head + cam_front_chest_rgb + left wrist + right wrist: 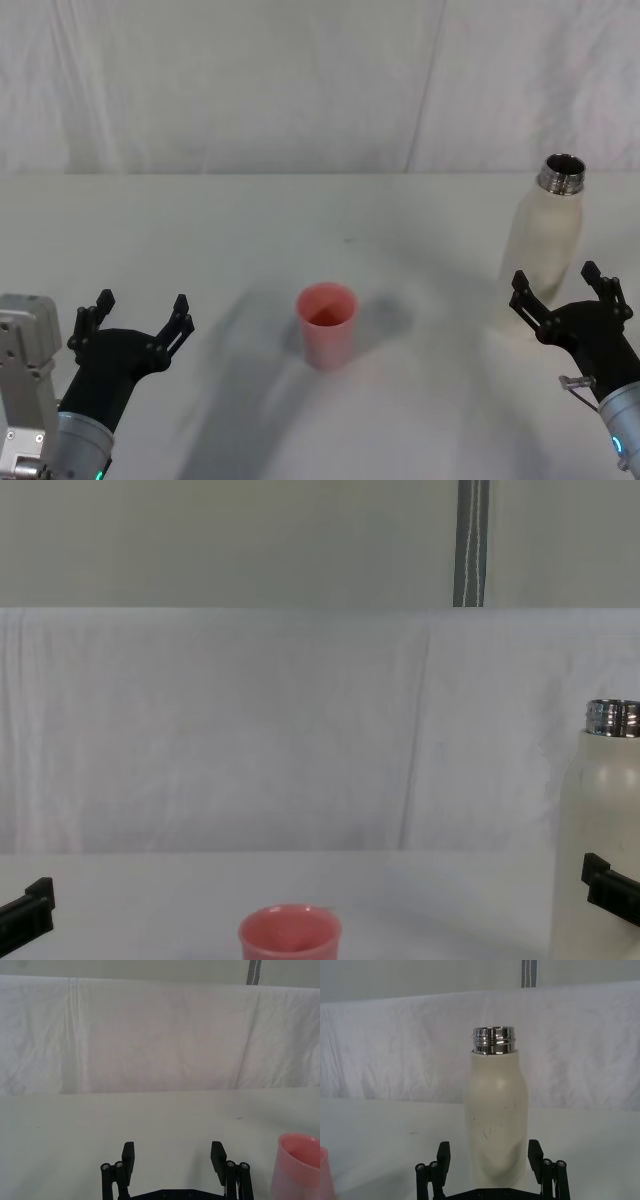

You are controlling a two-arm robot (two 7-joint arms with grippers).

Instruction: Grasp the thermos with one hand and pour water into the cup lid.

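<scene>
The cream-white thermos [543, 250] stands upright at the table's right, its steel neck open; it also fills the middle of the right wrist view [496, 1115] and shows at the chest view's right edge [603, 840]. My right gripper [560, 288] is open just in front of the thermos, fingers on either side of its lower body without touching, as the right wrist view [490, 1157] shows. The pink cup lid [327, 322] stands upright at the table's centre. At the near left my left gripper [140, 312] is open and empty, with the cup lid [298, 1165] off to its right.
A white cloth covers the table [250, 230] and hangs as a backdrop behind it. A grey pole [471, 542] rises behind the backdrop.
</scene>
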